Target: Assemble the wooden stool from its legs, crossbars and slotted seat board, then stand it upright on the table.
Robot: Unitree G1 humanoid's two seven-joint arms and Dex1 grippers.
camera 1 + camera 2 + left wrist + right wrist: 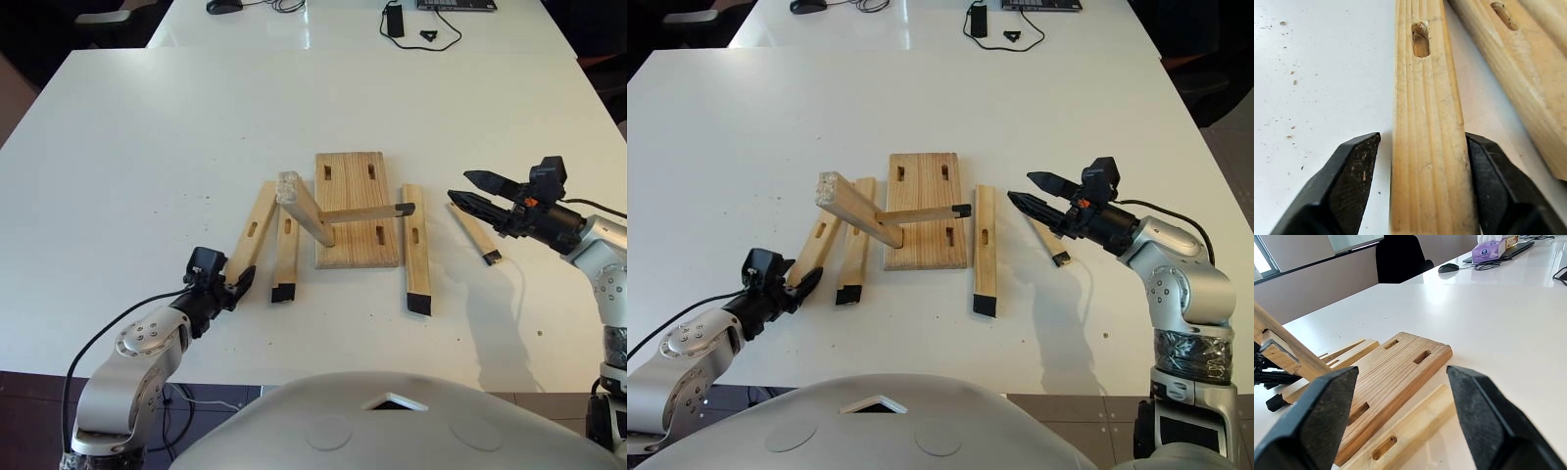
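The slotted seat board [358,240] lies flat mid-table. A leg [306,211] leans out of one of its slots, and a crossbar [364,211] runs from that leg across the board. Two loose legs [253,230] [286,257] lie left of the board, and another [416,245] lies on its right. My left gripper [238,284] is open and straddles the near end of the leftmost leg [1427,147]. One finger touches the wood and the other stands just clear. My right gripper [472,191] hangs open above a short crossbar [475,233], facing the board [1396,377].
The white table's [147,147] near edge runs just behind both arms. A second table [323,24] at the back carries a mouse [224,6], a black adapter [394,20] and cables. Fine wood crumbs dot the surface by the left gripper.
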